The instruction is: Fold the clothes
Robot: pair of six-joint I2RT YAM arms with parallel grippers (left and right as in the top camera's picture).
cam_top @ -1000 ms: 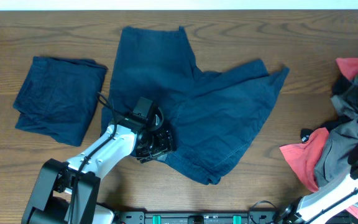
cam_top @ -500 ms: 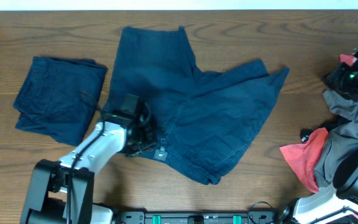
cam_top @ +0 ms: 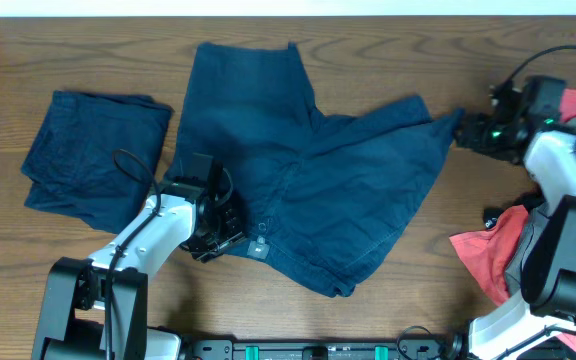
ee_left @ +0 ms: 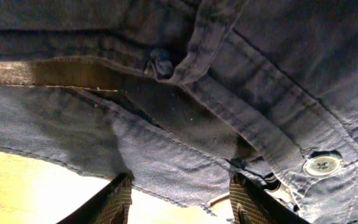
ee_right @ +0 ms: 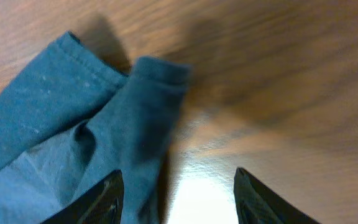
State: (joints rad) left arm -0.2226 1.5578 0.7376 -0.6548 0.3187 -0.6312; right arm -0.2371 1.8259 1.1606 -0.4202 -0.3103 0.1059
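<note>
The brown wooden counter [cam_top: 368, 40] is covered centrally by spread dark navy-blue fabric shorts [cam_top: 308, 170]; a grey and coral-red garment heap [cam_top: 498, 255] is seen at 4 o'clock. The left tool [ee_left: 185, 202] is held apart at the shorts' 7 o'clock waistband edge. The right tool [ee_right: 179, 199] is spread apart, nothing gripped, beside their 2 o'clock leg corner.

Navy shorts [ee_left: 166, 81] waistband close-up, pale button [ee_left: 322, 165], hand [ee_left: 182, 194] fingers apart.

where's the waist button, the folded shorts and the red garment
waist button [ee_left: 322, 165]: left wrist view, centre of the button's face.
folded shorts [cam_top: 93, 160]: overhead view, middle of the folded stack.
red garment [cam_top: 486, 255]: overhead view, its spread lower-left flap.
</note>
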